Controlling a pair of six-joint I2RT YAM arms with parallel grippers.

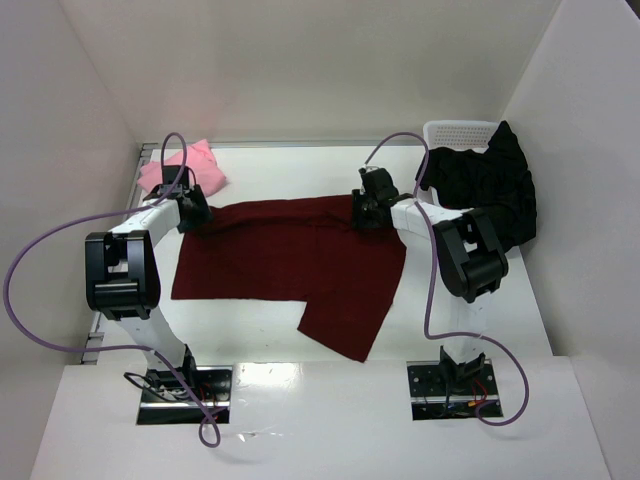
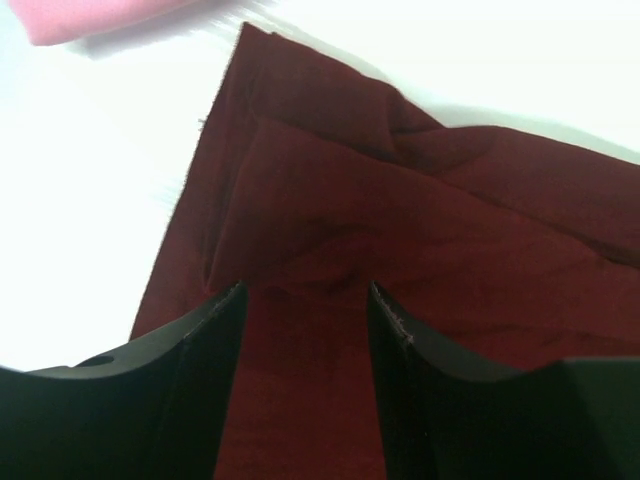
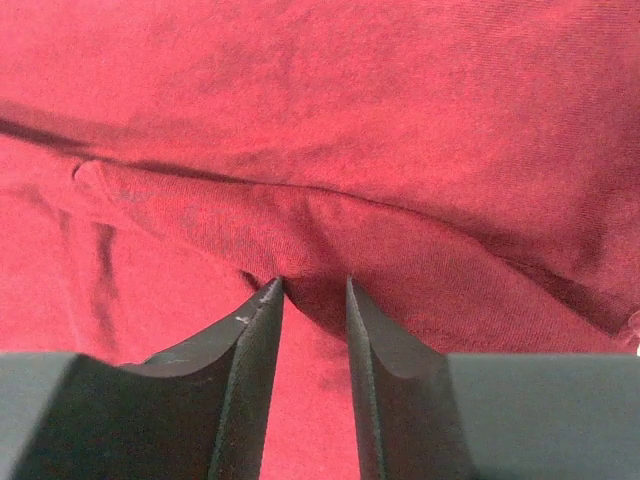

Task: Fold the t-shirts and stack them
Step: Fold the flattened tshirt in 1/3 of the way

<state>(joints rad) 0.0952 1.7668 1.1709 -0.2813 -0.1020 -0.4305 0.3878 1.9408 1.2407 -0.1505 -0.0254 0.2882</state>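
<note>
The dark maroon t-shirt (image 1: 290, 262) lies spread on the white table, one part hanging toward the near edge. My left gripper (image 1: 195, 215) is at its far left corner. In the left wrist view its jaws (image 2: 305, 290) stand apart over the maroon cloth (image 2: 450, 230), open. My right gripper (image 1: 368, 212) is at the shirt's far edge. In the right wrist view a raised fold of the red cloth (image 3: 350, 120) lies at its tips (image 3: 313, 285), which stand apart. The pink t-shirt (image 1: 188, 166) lies at the back left. The black t-shirt (image 1: 490, 185) hangs over the basket.
A white mesh basket (image 1: 455, 130) stands at the back right corner under the black shirt. White walls close the table on the left, back and right. The pink cloth (image 2: 90, 15) shows at the top left of the left wrist view.
</note>
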